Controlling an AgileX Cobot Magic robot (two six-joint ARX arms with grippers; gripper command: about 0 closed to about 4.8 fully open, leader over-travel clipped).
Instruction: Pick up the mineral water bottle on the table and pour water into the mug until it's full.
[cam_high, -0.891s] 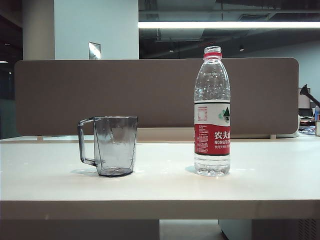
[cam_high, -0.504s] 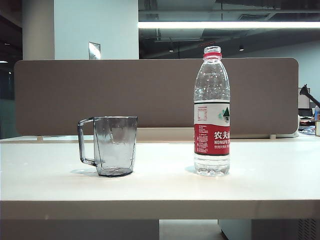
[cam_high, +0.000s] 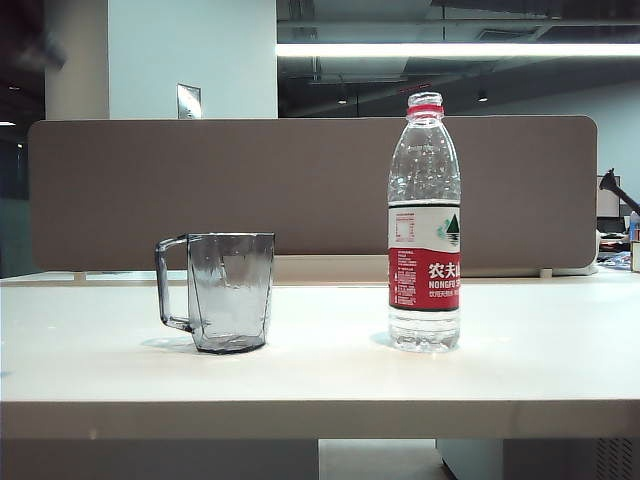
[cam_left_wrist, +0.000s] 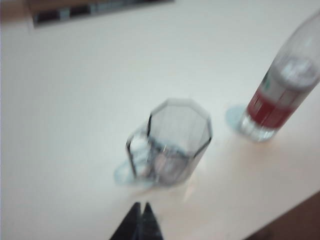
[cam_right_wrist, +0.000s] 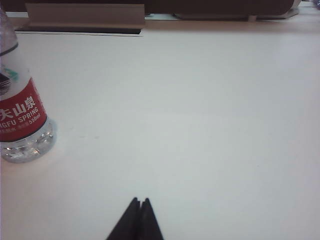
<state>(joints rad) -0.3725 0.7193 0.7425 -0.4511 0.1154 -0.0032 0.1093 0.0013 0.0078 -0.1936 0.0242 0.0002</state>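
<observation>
Standing upright on the table (cam_high: 520, 375), the mineral water bottle (cam_high: 424, 225) is seen right of centre in the exterior view, cap off, red neck ring exposed, nothing touching it. The mug (cam_high: 230, 290) is placed well apart to its left, handle turned away from the bottle, so the side facing the bottle is left clear for pouring. No water can be made out in the mug; the bottle looks largely full, though the level is hard to read.

The left gripper (cam_left_wrist: 141, 210) is held above the table, looking down on the mug (cam_left_wrist: 172, 142), fingertips pressed together, nothing gripped. The picture is blurred, so finer detail cannot be told. The right gripper (cam_right_wrist: 140, 204) is likewise closed and empty, held low over bare table with the bottle (cam_right_wrist: 22, 117) off to one side. Only the left gripper is visible in the exterior view, blurred in the top-left corner.

Task judged not started: the bottle is ungrasped. The jaws would need to be opened before any approach.
</observation>
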